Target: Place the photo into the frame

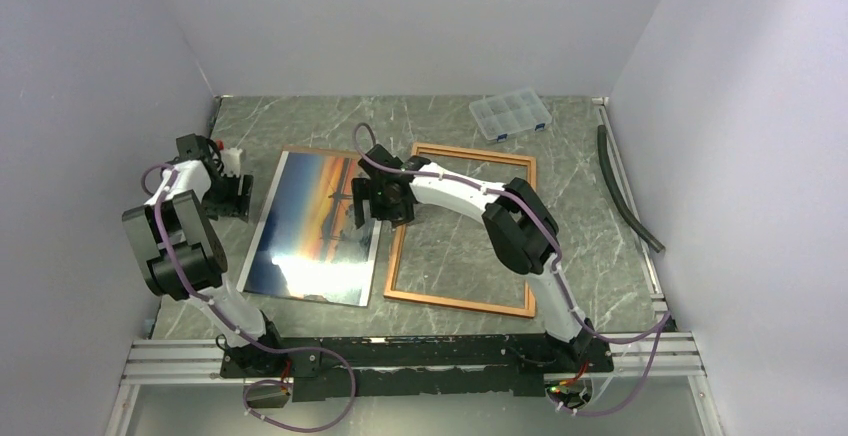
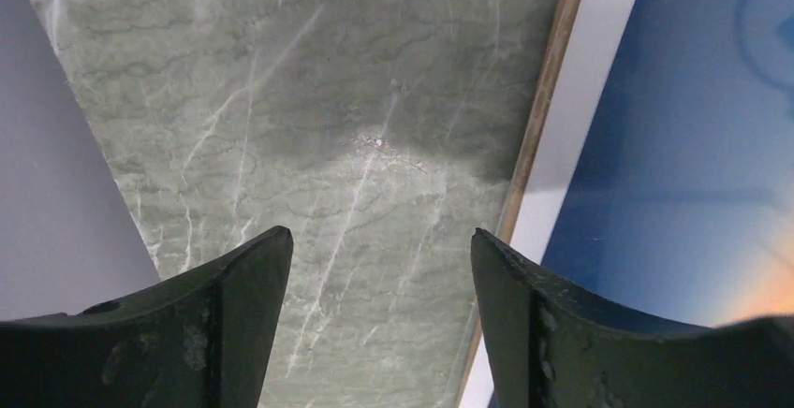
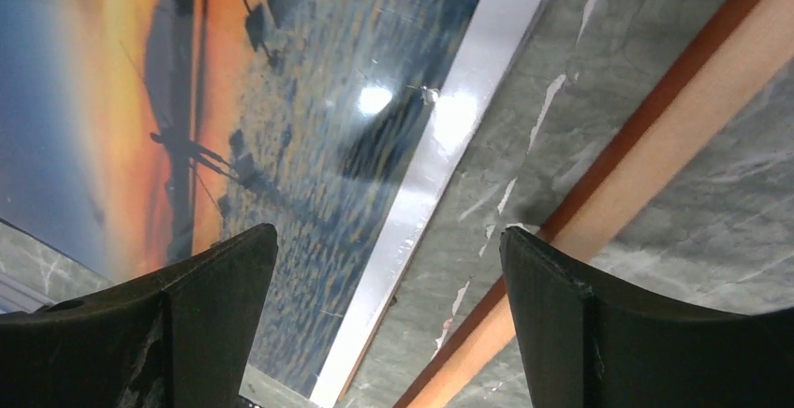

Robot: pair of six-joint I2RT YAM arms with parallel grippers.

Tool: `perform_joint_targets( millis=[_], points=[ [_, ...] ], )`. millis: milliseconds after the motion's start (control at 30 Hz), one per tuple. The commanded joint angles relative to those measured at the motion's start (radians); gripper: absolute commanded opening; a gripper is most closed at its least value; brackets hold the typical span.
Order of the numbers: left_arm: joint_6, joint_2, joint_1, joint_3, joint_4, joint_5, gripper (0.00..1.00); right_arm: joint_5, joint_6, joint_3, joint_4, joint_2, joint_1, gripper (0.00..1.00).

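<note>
You are working on a green marble-patterned table [image 1: 590, 206] closed in by plain pale walls [image 1: 400, 16] on the left, back and right. An aluminium rail [image 1: 180, 356] runs along the near edge, where both arm bases are bolted. A black hose [image 1: 625, 191] lies along the table's right side.

The only container is a small clear compartment box [image 1: 510, 114] at the back right, close behind the frame's far edge. You cannot tell from here what its compartments hold.

The photo [image 1: 315, 221] lies flat and face up, left of centre, with its sunset side showing and glare on its near end. A thin brown edge [image 2: 548, 90] shows along its left border. The frame [image 1: 460, 301] lies flat just to the photo's right, with marble visible through its opening. The right wrist view shows a narrow strip of table between the two, so the photo is outside the frame.

Your left gripper [image 2: 379, 249] hangs over bare marble just left of the photo, fingers spread and holding nothing. Your right gripper [image 3: 389, 240] hangs over the photo's right border and the gap before the frame's left bar, its fingers also spread wide and empty.
</note>
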Motion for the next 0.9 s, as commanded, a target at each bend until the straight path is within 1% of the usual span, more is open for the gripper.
perform_joint_targets(
  millis=[0,100,233,367,500,733,867],
  points=[
    [0.044,-0.001,-0.004,-0.04,0.113,-0.058,0.73,-0.001,0.037,-0.051,0.004,-0.04,-0.011,0.93],
    [0.039,0.013,-0.006,-0.065,0.128,-0.044,0.71,-0.018,0.058,-0.09,0.017,-0.036,-0.026,0.93],
    [0.03,0.029,-0.023,-0.101,0.132,-0.014,0.69,-0.02,0.084,-0.042,-0.013,0.017,-0.037,0.93],
    [0.014,0.032,-0.059,-0.138,0.134,0.024,0.68,-0.078,0.124,-0.028,0.046,0.033,-0.043,0.93],
    [-0.003,0.055,-0.087,-0.143,0.124,0.047,0.66,-0.134,0.161,-0.004,0.09,0.061,-0.049,0.92],
    [-0.006,0.08,-0.091,-0.15,0.131,0.065,0.62,-0.196,0.203,0.032,0.116,0.107,-0.052,0.91],
    [-0.007,0.083,-0.098,-0.159,0.139,0.073,0.57,-0.215,0.222,0.005,0.147,0.079,-0.068,0.9]
  ],
)
